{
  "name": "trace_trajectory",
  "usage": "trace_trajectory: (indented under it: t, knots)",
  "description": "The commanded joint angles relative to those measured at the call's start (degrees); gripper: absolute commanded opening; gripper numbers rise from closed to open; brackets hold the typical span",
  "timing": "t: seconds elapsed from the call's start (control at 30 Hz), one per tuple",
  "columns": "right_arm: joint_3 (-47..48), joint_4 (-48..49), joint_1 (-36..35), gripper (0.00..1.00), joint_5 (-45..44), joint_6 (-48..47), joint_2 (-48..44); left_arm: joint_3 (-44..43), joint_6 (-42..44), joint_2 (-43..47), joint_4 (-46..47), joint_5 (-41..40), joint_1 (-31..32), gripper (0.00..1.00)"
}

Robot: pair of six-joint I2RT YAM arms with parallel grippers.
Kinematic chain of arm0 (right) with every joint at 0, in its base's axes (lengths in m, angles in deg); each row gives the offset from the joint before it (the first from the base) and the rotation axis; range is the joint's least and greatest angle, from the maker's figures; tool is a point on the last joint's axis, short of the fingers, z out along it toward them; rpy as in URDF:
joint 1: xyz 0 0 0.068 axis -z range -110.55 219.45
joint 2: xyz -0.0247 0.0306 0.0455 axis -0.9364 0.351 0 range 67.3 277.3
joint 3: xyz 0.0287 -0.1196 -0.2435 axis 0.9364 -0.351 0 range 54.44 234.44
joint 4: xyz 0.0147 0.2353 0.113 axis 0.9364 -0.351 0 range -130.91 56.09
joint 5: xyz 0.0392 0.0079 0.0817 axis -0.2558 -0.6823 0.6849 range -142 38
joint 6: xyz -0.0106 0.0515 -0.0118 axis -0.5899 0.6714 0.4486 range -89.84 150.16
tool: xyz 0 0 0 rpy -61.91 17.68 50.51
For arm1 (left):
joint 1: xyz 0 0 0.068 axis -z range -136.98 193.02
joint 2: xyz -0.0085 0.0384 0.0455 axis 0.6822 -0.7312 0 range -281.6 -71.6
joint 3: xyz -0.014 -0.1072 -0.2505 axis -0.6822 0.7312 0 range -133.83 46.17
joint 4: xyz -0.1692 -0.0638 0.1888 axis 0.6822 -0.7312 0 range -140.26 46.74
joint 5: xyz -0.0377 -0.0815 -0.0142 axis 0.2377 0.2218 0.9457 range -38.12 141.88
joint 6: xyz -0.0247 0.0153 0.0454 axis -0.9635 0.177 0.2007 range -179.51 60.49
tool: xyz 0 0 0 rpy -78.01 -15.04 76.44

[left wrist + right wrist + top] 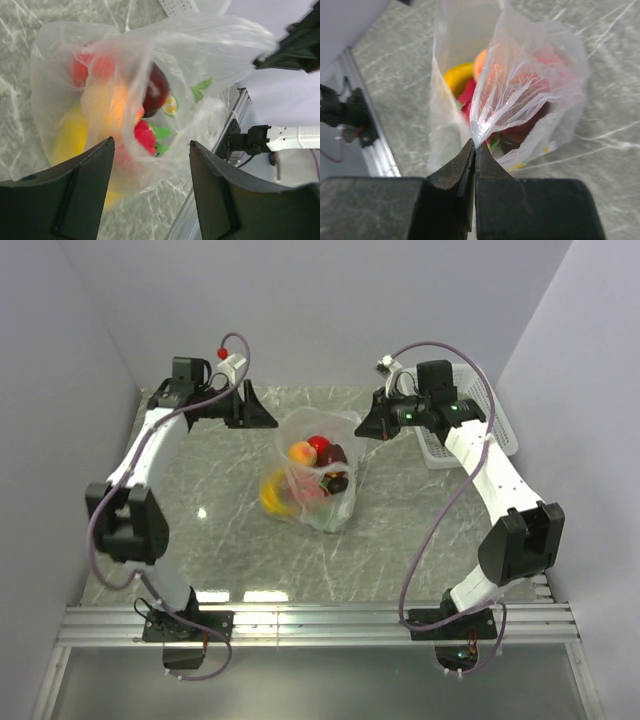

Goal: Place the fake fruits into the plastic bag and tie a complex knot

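Observation:
The plastic bag (330,508) stands mid-table with the fake fruits inside: a red ball (320,445), an orange-yellow piece (302,453) and a yellow banana shape (272,495). My right gripper (475,145) is shut on a gathered fold of the bag's rim (492,100), holding it up at the bag's right. My left gripper (150,150) is open, just left of the bag (215,45) and facing it, with nothing pinched between its fingers. Through the film I see the banana shape (70,135), a dark red fruit (155,90) and a magenta-red piece (144,136).
A white lattice basket (440,448) sits at the right, partly behind my right arm. Pale walls close in the table on three sides. A metal rail (320,625) runs along the near edge by the arm bases.

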Motion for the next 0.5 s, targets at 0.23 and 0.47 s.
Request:
trace_trajectory:
  t: [0.23,0.47]
  knots:
    - [-8.43,7.98,-0.22,0.0,5.31,13.35,-7.68,16.7,6.47,26.93,1.64,-11.81,10.0,0.72]
    - [-9.4,9.48,-0.22,0.0,4.52,16.35,-8.82,27.78,5.77,34.22,5.48,-19.02,27.82,0.69]
